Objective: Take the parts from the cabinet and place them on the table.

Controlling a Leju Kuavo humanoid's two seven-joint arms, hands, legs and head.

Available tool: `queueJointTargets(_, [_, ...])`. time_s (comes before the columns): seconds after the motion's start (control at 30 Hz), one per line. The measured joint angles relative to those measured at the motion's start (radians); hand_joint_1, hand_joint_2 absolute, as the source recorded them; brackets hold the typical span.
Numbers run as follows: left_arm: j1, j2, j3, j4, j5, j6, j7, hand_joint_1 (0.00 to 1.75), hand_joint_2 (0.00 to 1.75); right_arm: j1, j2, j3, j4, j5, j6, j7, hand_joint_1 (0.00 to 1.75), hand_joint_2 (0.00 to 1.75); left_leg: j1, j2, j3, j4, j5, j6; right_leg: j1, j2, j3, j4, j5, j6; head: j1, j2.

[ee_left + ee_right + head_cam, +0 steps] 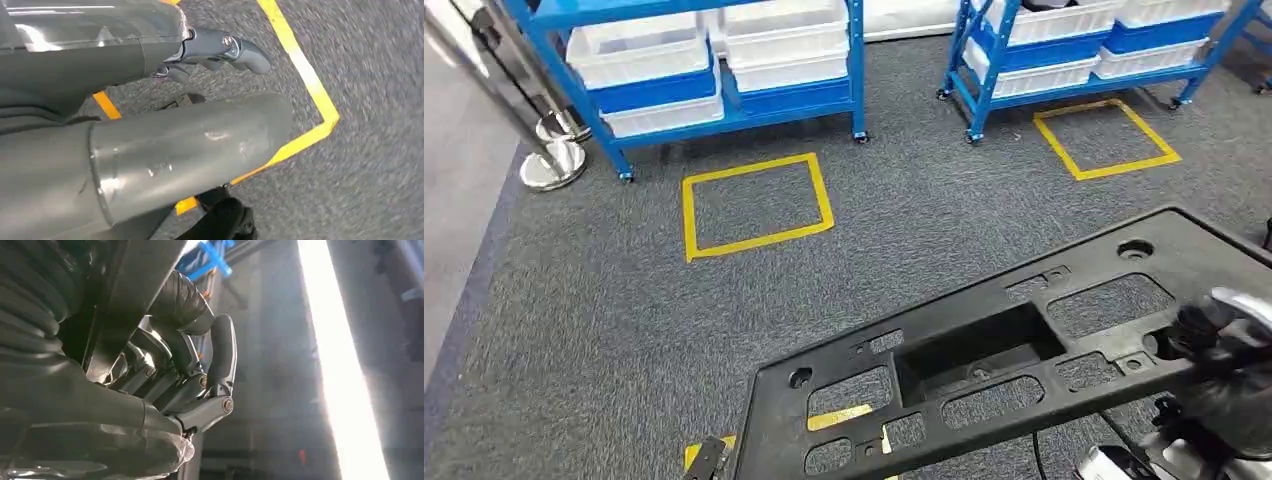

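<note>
Right hand (pixel 1224 345) carries a long black plastic panel with cut-out openings (pixel 984 365).
The right hand's fingers (pixel 220 355) clamp the panel's right end. The left hand (pixel 220 50) hangs with fingers curled on nothing. The panel is held over open grey carpet (pixel 604 300), well short of the blue metal shelving racks (pixel 714 70).

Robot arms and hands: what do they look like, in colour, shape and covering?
The left arm is a smooth silver-grey tube with small scuffs. The left hand has glossy grey fingers with a round metal pin. The right hand has a grey ribbed cover, dark grey fingers, silver pins, and clear plastic wrap at the wrist.
</note>
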Motion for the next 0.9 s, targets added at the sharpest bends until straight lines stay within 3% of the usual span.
queueJointTargets(0.07, [0.002, 0.007, -0.007, 0.000, -0.010, -0.004, 0.000, 0.00, 0.00, 0.002, 0.012, -0.005, 0.000, -0.007, 0.000, -0.010, 1.75, 1.75, 0.003, -0.022, -0.062, 0.147, -0.074, -0.005, 0.003, 0.024, -0.007, 0.000, 0.004, -0.005, 0.000, 0.000])
queueJointTargets(0.1, [0.001, 0.012, -0.010, 0.000, -0.011, -0.011, -0.001, 0.00, 0.00, 0.004, 0.018, -0.007, 0.000, -0.009, 0.000, -0.012, 1.75, 1.75, 0.004, -0.025, -0.086, 0.201, -0.090, -0.004, 0.005, 0.036, -0.009, 0.000, 0.006, -0.007, 0.000, 0.000])
queueJointTargets(0.13, [-0.003, 0.017, -0.012, 0.000, -0.014, -0.019, -0.004, 0.00, 0.00, 0.005, 0.021, -0.008, 0.000, -0.009, 0.000, -0.013, 1.75, 1.75, 0.004, -0.026, -0.093, 0.216, -0.083, -0.002, 0.007, 0.050, -0.011, 0.001, 0.009, -0.006, 0.000, 0.000])
queueJointTargets(0.17, [-0.008, 0.023, -0.014, 0.000, -0.015, -0.026, -0.006, 0.00, 0.00, 0.004, 0.023, -0.010, 0.000, -0.008, 0.000, -0.013, 1.75, 1.75, 0.004, -0.028, -0.078, 0.187, -0.054, 0.004, 0.009, 0.064, -0.011, 0.001, 0.010, -0.006, 0.000, 0.000])
queueJointTargets(0.23, [-0.024, 0.032, -0.016, 0.000, -0.016, -0.034, -0.011, 0.00, 0.00, 0.002, 0.030, -0.011, -0.003, -0.002, 0.000, -0.012, 1.75, 1.75, 0.000, -0.051, 0.000, 0.026, 0.042, 0.022, 0.010, 0.091, -0.009, 0.001, 0.014, -0.004, 0.000, 0.000])
queueJointTargets(0.27, [-0.032, 0.035, -0.018, 0.000, -0.019, -0.034, -0.013, 0.00, 0.00, 0.000, 0.032, -0.011, -0.006, 0.000, 0.000, -0.011, 1.75, 1.75, -0.005, -0.093, 0.033, -0.051, 0.068, 0.031, 0.007, 0.099, -0.009, 0.000, 0.016, -0.001, 0.000, 0.000])
queueJointTargets(0.3, [-0.037, 0.045, -0.019, 0.000, -0.021, -0.033, -0.013, 0.00, 0.00, -0.004, 0.036, -0.011, -0.007, 0.007, 0.000, -0.009, 1.75, 1.75, -0.001, -0.129, 0.041, -0.068, 0.059, 0.035, 0.007, 0.108, -0.013, -0.001, 0.021, 0.006, 0.001, 0.000])
queueJointTargets(0.37, [-0.044, 0.048, -0.023, 0.000, -0.022, -0.032, -0.016, 0.00, 0.00, -0.005, 0.040, -0.012, -0.008, 0.022, 0.000, -0.004, 1.75, 1.75, -0.010, -0.114, 0.047, -0.077, 0.061, 0.040, -0.006, 0.134, -0.024, -0.003, 0.031, 0.021, 0.000, 0.000])
queueJointTargets(0.43, [-0.049, 0.049, -0.023, -0.001, -0.022, -0.032, -0.017, 0.00, 0.00, -0.001, 0.044, -0.013, -0.015, 0.029, 0.000, -0.002, 1.75, 1.75, -0.013, -0.091, 0.055, -0.103, 0.072, 0.047, -0.007, 0.157, -0.025, -0.018, 0.044, 0.040, 0.000, 0.000])
queueJointTargets(0.47, [-0.052, 0.048, -0.024, -0.002, -0.022, -0.032, -0.019, 0.00, 0.00, 0.001, 0.044, -0.014, -0.019, 0.030, 0.000, -0.001, 1.75, 1.75, -0.001, -0.067, 0.066, -0.129, 0.089, 0.049, -0.004, 0.126, -0.029, -0.002, 0.035, 0.033, 0.000, 0.000])
queueJointTargets(0.5, [-0.053, 0.048, -0.025, -0.002, -0.021, -0.034, -0.026, 0.00, 0.00, -0.003, 0.046, -0.014, -0.023, 0.030, 0.000, 0.000, 1.75, 1.75, -0.005, -0.060, 0.070, -0.147, 0.097, 0.055, 0.007, 0.071, -0.047, 0.030, 0.003, 0.033, 0.001, 0.000])
queueJointTargets(0.53, [-0.053, 0.048, -0.026, -0.002, -0.023, -0.037, -0.029, 0.00, 0.00, -0.004, 0.046, -0.015, -0.024, 0.031, 0.000, 0.001, 1.75, 1.75, -0.005, -0.044, 0.067, -0.148, 0.100, 0.058, 0.009, 0.047, -0.078, 0.096, -0.041, 0.036, 0.000, 0.000])
queueJointTargets(0.6, [-0.045, 0.047, -0.029, -0.002, -0.025, -0.042, -0.034, 0.00, 0.00, 0.002, 0.050, -0.017, -0.025, 0.036, 0.000, 0.002, 1.75, 1.75, -0.006, -0.013, 0.060, -0.144, 0.100, 0.058, 0.007, 0.030, -0.139, 0.233, -0.105, 0.042, 0.001, 0.000])
queueJointTargets(0.63, [-0.042, 0.047, -0.029, -0.002, -0.025, -0.043, -0.034, 0.00, 0.00, 0.007, 0.053, -0.020, -0.027, 0.040, 0.000, 0.002, 1.75, 1.75, -0.006, 0.002, 0.057, -0.142, 0.099, 0.058, 0.004, 0.025, -0.150, 0.261, -0.108, 0.046, 0.001, 0.000])
queueJointTargets(0.67, [-0.040, 0.041, -0.029, -0.002, -0.024, -0.043, -0.035, 0.00, 0.00, 0.011, 0.055, -0.023, -0.032, 0.043, 0.000, 0.002, 1.75, 1.75, -0.005, 0.016, 0.053, -0.139, 0.098, 0.056, 0.000, 0.020, -0.138, 0.246, -0.092, 0.050, 0.001, 0.000])
queueJointTargets(0.73, [-0.039, 0.027, -0.030, -0.002, -0.024, -0.037, -0.036, 0.00, 0.00, 0.017, 0.058, -0.027, -0.044, 0.045, 0.000, 0.001, 1.75, 1.75, -0.002, 0.039, 0.046, -0.125, 0.092, 0.048, -0.007, 0.000, -0.054, 0.108, -0.021, 0.057, 0.001, 0.000])
queueJointTargets(0.77, [-0.039, 0.021, -0.030, -0.002, -0.024, -0.035, -0.036, 0.00, 0.00, 0.018, 0.060, -0.029, -0.048, 0.045, 0.000, 0.001, 1.75, 1.75, -0.001, 0.050, 0.043, -0.111, 0.083, 0.042, -0.008, -0.036, 0.005, 0.015, 0.010, 0.060, 0.001, 0.000])
queueJointTargets(0.8, [-0.039, 0.020, -0.030, -0.002, -0.025, -0.035, -0.036, 0.00, 0.00, 0.018, 0.062, -0.030, -0.052, 0.044, 0.000, -0.001, 1.75, 1.75, -0.010, 0.057, 0.038, -0.097, 0.073, 0.031, 0.005, -0.069, 0.015, -0.009, -0.010, 0.051, 0.001, 0.000])
queueJointTargets(0.83, [-0.038, 0.019, -0.031, -0.002, -0.028, -0.035, -0.035, 0.00, 0.00, 0.024, 0.065, -0.031, -0.055, 0.043, 0.000, -0.003, 1.75, 1.75, -0.009, 0.062, 0.036, -0.087, 0.067, 0.026, -0.001, -0.049, 0.012, -0.009, -0.002, 0.036, 0.000, 0.000])
queueJointTargets(0.9, [-0.036, 0.017, -0.039, -0.001, -0.044, -0.049, -0.033, 0.00, 0.00, 0.038, 0.077, -0.038, -0.068, 0.044, 0.000, -0.014, 1.75, 1.75, -0.008, 0.081, 0.041, -0.089, 0.067, 0.018, 0.005, -0.029, 0.007, -0.004, -0.004, 0.026, 0.000, 0.000])
